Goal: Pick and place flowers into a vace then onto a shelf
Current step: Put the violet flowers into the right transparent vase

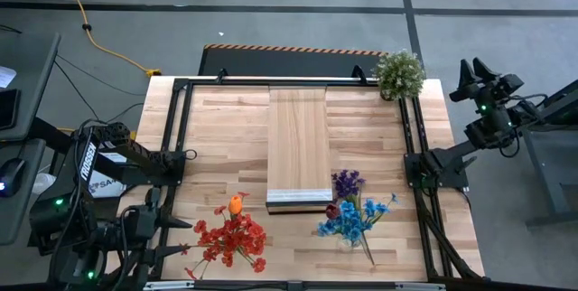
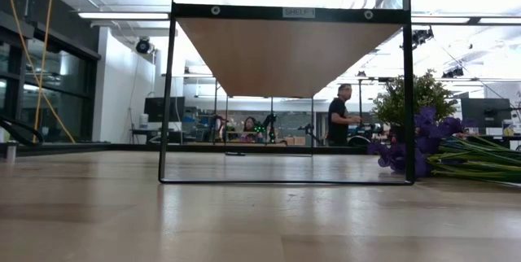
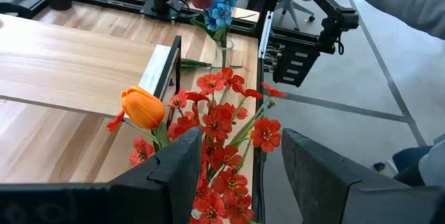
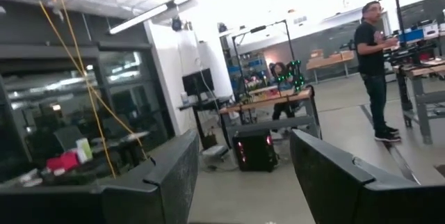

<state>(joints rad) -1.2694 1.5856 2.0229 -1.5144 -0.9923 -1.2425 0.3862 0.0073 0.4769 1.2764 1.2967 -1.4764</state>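
This is a robotics lab in a big open industrial hall. The slatted wooden table (image 1: 361, 128) sits on a grey concrete floor (image 1: 271, 29) marked with black lines and a striped hazard strip (image 1: 289, 50), a yellow cable (image 1: 99, 42) trailing across it. Beyond it stand workbenches (image 4: 271, 102) with monitors (image 4: 198, 81), long ceiling strip lights (image 2: 122, 15), glass partitions (image 4: 62, 120), what looks like another robot rig, and a person standing (image 4: 375, 71).
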